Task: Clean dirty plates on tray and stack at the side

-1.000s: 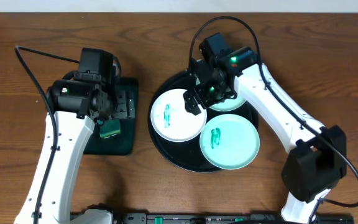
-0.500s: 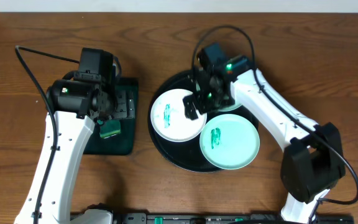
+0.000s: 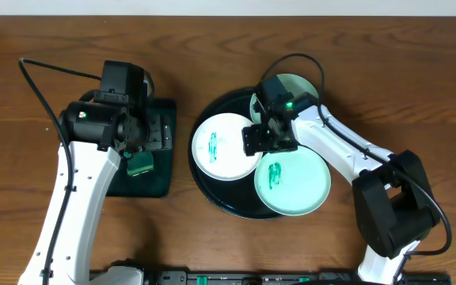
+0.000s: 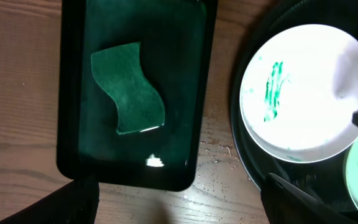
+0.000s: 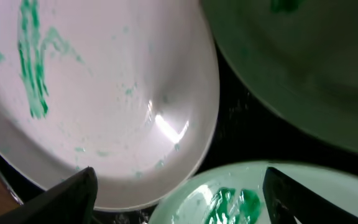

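Figure: Two arms above a black tray of three smeared plates.
On the black tray (image 3: pixel 210 192), the near turquoise plate (image 3: pixel 295 188) carries a green smear. Just beside it to the left lies the white plate (image 3: pixel 218 149), also streaked. The right gripper (image 5: pixel 179 196) hangs low where the plates meet, fingers spread wide and empty. The far turquoise plate (image 3: pixel 298 84) sits at the back rim. The left gripper (image 4: pixel 185 198), likewise wide and empty, hangs over a green tray (image 4: pixel 194 93) holding a sponge (image 4: pixel 129 87).

Table: brown wooden table (image 3: pixel 38 32), with the grain running left to right.
Far edge: a narrow white strip (image 3: pixel 212 6) lies behind the table; wall or floor, I cannot tell.
Wet spots: small droplets (image 4: pixel 219 152) lie on the wood.
Light: even, with soft shadows.
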Robot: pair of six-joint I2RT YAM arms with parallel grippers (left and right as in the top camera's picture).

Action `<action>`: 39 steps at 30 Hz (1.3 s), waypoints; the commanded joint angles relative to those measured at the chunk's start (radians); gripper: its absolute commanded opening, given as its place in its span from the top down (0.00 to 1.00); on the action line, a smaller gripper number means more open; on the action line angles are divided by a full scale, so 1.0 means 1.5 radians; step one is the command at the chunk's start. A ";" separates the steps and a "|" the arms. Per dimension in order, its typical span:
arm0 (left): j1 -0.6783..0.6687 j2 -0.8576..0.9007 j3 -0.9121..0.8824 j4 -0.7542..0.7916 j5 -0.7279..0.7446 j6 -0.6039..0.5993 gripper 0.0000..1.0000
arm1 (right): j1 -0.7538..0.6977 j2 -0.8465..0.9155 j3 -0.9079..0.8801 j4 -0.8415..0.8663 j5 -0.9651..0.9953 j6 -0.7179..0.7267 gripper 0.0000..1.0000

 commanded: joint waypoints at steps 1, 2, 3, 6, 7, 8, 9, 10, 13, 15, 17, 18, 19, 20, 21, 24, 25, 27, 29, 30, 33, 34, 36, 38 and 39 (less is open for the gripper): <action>0.002 -0.002 0.011 -0.002 -0.006 -0.001 0.16 | 0.001 0.004 -0.002 0.026 -0.003 0.013 0.15; 0.002 -0.002 0.011 -0.002 -0.006 -0.001 0.16 | 0.001 0.004 -0.002 0.028 -0.003 0.013 0.16; 0.002 -0.002 0.011 -0.002 -0.006 -0.001 0.16 | 0.001 0.004 -0.003 0.028 -0.003 0.013 0.18; 0.002 -0.002 0.011 -0.002 -0.006 -0.001 0.16 | 0.001 0.007 -0.008 0.033 -0.003 0.016 0.22; 0.002 -0.002 0.011 -0.002 -0.006 -0.001 0.16 | 0.001 0.011 -0.011 0.035 -0.002 0.016 0.23; 0.002 -0.002 0.011 -0.002 -0.006 -0.001 0.16 | 0.001 0.017 -0.014 0.040 -0.003 0.016 0.23; 0.002 -0.002 0.011 -0.002 -0.006 -0.001 0.16 | 0.001 0.028 -0.017 0.046 -0.003 0.016 0.24; 0.002 -0.002 0.011 -0.002 -0.006 -0.001 0.16 | 0.001 0.037 -0.018 0.048 -0.003 0.016 0.25; 0.002 -0.002 0.011 -0.002 -0.006 -0.001 0.16 | 0.003 0.064 -0.017 0.058 -0.005 0.015 0.29; 0.002 -0.002 0.011 0.001 -0.006 -0.001 0.16 | 0.003 0.076 -0.018 0.071 -0.007 0.013 0.30; 0.002 -0.002 0.011 0.001 -0.006 -0.001 0.16 | 0.003 0.078 -0.017 0.080 -0.007 0.013 0.32; 0.002 -0.002 0.011 0.001 -0.006 -0.001 0.16 | 0.002 0.078 -0.017 0.085 -0.007 0.013 0.36; 0.002 -0.002 0.011 0.001 -0.006 -0.001 0.16 | 0.003 0.078 -0.017 0.089 -0.007 0.013 0.41; 0.002 -0.002 0.011 0.001 -0.006 -0.001 0.16 | 0.003 0.078 -0.017 0.092 -0.007 0.013 0.48; 0.002 -0.002 0.011 0.000 -0.006 -0.001 0.16 | 0.003 0.078 -0.017 0.092 -0.007 0.013 0.56; 0.002 -0.002 0.011 0.000 -0.006 -0.001 0.16 | 0.003 0.078 -0.017 0.092 -0.007 0.013 0.87; 0.002 -0.002 0.011 0.000 -0.006 -0.001 0.16 | 0.003 0.078 -0.017 0.091 -0.007 0.013 0.90; 0.002 -0.002 0.011 0.000 -0.006 -0.001 0.16 | 0.003 0.078 -0.017 0.089 -0.006 0.013 0.94; 0.002 -0.002 0.011 -0.005 -0.006 -0.001 0.16 | 0.003 0.078 -0.017 0.087 -0.005 0.013 0.99; 0.002 -0.002 0.011 -0.004 -0.006 -0.001 0.16 | 0.003 0.078 -0.017 0.086 -0.005 0.013 0.99; 0.002 -0.002 0.011 -0.005 -0.007 -0.001 0.53 | 0.003 0.078 -0.017 0.084 -0.005 0.013 0.99; 0.002 -0.002 0.010 -0.004 -0.009 -0.001 0.63 | 0.003 0.078 -0.017 0.084 -0.005 0.013 0.99; 0.004 0.001 0.009 0.000 -0.018 -0.001 0.66 | 0.003 0.078 -0.017 0.084 -0.006 0.010 0.99; 0.009 0.009 0.005 0.008 -0.060 -0.019 0.66 | 0.003 0.078 -0.017 0.082 -0.005 0.008 0.99; 0.013 0.014 0.001 0.012 -0.089 -0.036 0.66 | 0.003 0.078 -0.018 0.081 -0.005 0.008 0.99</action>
